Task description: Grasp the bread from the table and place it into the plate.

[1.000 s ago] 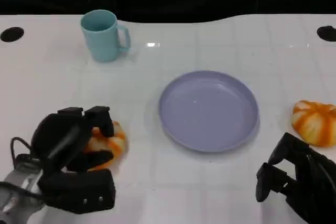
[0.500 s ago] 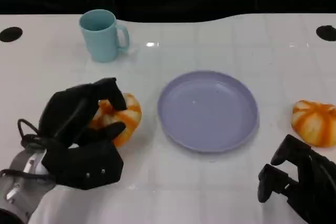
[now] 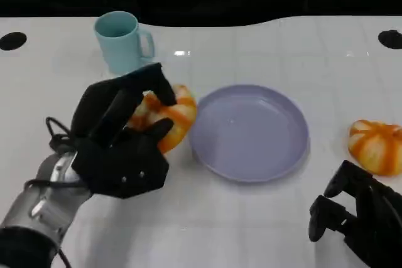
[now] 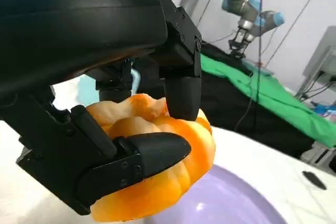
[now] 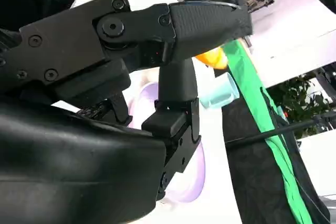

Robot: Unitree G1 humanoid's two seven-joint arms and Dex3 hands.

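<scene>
Head view: the left hand (image 3: 122, 139) grips an orange bread (image 3: 169, 117), lifted just beside the nine o'clock rim of the lilac plate (image 3: 250, 131) on the white desk (image 3: 251, 218). A teal mug (image 3: 122, 42) stands at eleven o'clock; a second orange bun (image 3: 377, 145) lies at three o'clock. The right hand (image 3: 355, 218) rests at five o'clock, fingers curled, holding nothing.

Left wrist view: black fingers (image 4: 181, 95) clamp the bread (image 4: 163, 182) above the plate's edge (image 4: 231, 205).

Right wrist view: the right hand's fingers (image 5: 178, 95) are bent; plate (image 5: 194, 174) and mug (image 5: 218, 93) lie beyond.
</scene>
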